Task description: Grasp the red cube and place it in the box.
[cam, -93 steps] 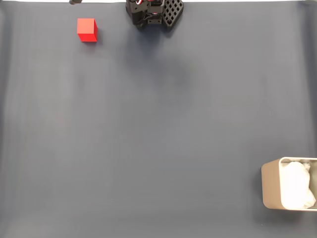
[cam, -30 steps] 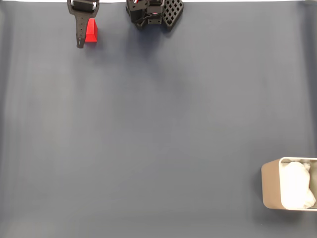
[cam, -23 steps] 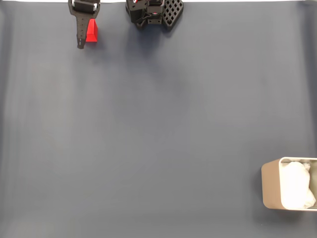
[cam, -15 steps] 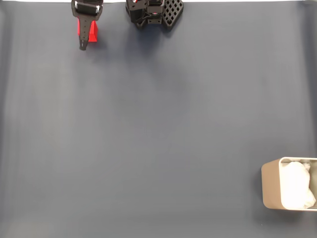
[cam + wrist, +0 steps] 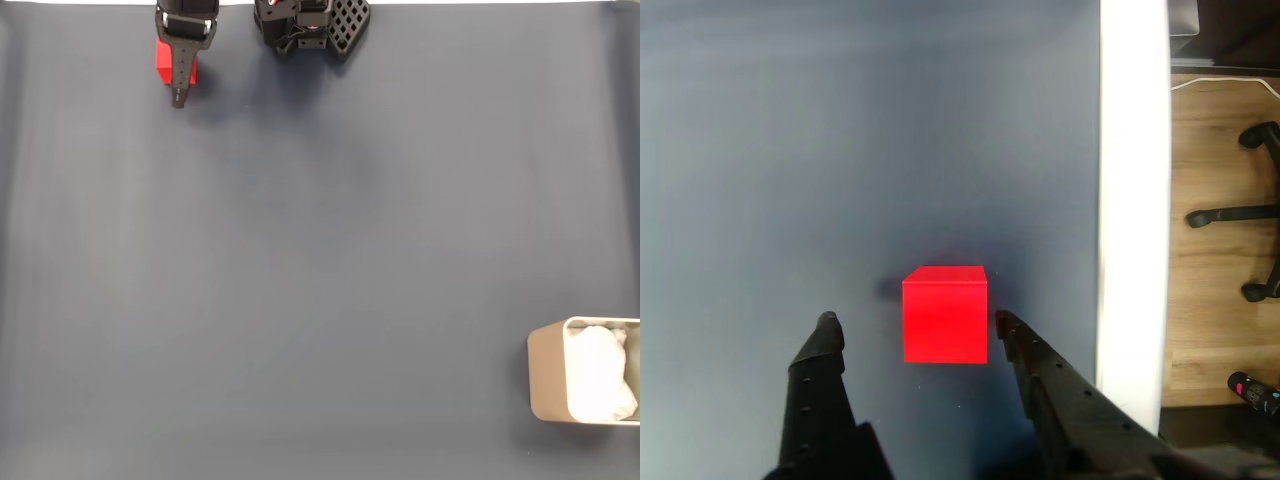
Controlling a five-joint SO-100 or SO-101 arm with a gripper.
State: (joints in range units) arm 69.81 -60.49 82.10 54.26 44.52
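Red cube [image 5: 945, 313]: on table [image 5: 790, 150], between spread fingers [image 5: 1025, 345] of gripper [image 5: 912, 325], ungrasped. Box [image 5: 548, 372]: far corner, without cube. Grasp, carry, drop pending.

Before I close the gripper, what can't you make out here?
- Red cube: in the fixed view the gripper covers most of it.
- Box: cut off by that view's right edge.
- Whether the fingers are down at cube level: wrist view can't settle it.
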